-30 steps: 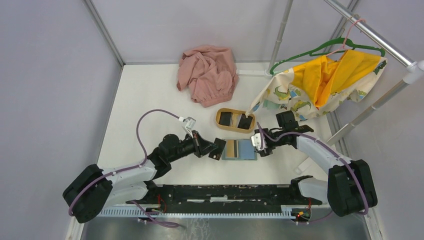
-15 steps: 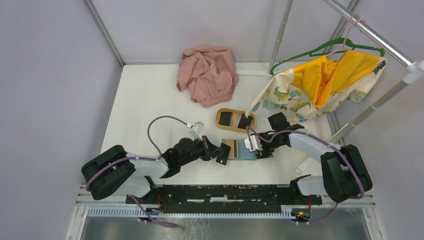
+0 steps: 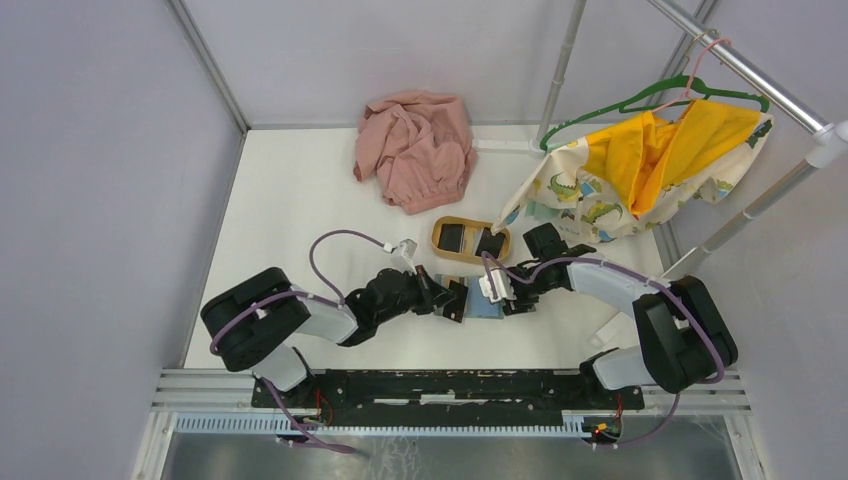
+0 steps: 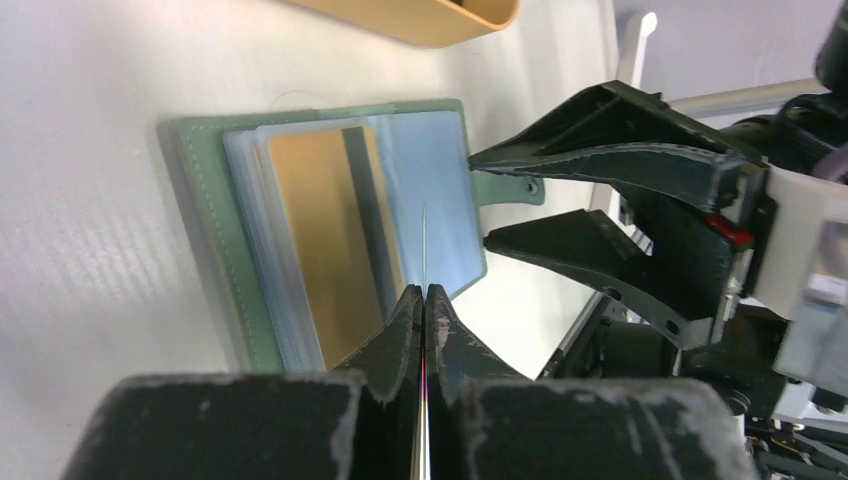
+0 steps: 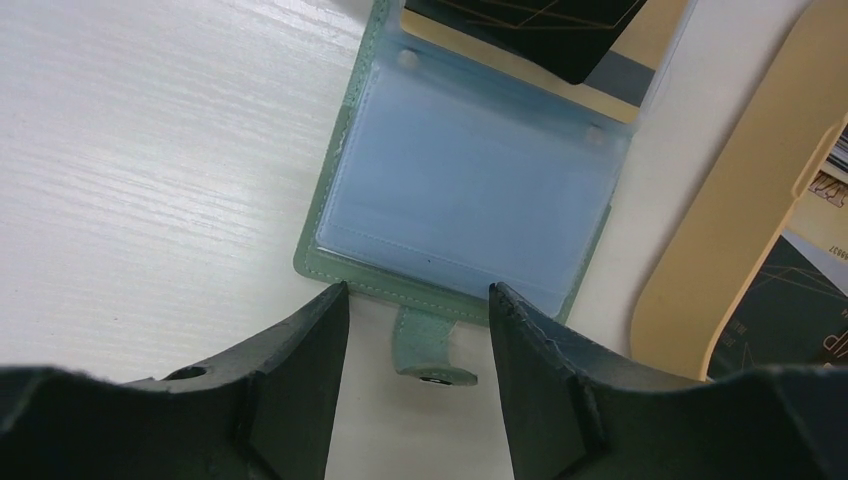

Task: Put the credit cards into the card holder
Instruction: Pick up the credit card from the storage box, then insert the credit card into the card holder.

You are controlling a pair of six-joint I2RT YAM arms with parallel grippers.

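Observation:
The card holder [image 3: 490, 300] lies open on the white table, blue-grey inside [image 5: 470, 190], with a gold-tan card [image 4: 320, 220] in its left half. My left gripper [image 4: 424, 290] is shut on a black credit card [image 3: 456, 300], seen edge-on [image 4: 425, 240], held upright over the holder's left half. The same black card shows over the gold-tan one [image 5: 530, 25]. My right gripper [image 5: 418, 292] is open at the holder's right edge, one finger on each side of the green snap strap [image 5: 432, 350] without touching it. Two more black cards [image 3: 452, 237] [image 3: 489, 244] lie in the wooden tray.
The oval tan wooden tray [image 3: 470, 226] sits just behind the holder, close to my right gripper [image 5: 740, 200]. A crumpled pink cloth [image 3: 415, 150] lies at the back. A dinosaur-print and yellow garment [image 3: 640, 165] hangs on a green hanger from the rail [image 3: 740, 65] at the right.
My left arm has swung right, carrying the black card from beside the holder to over its left half. My right gripper has moved down at the holder's edge and its jaws have narrowed slightly.

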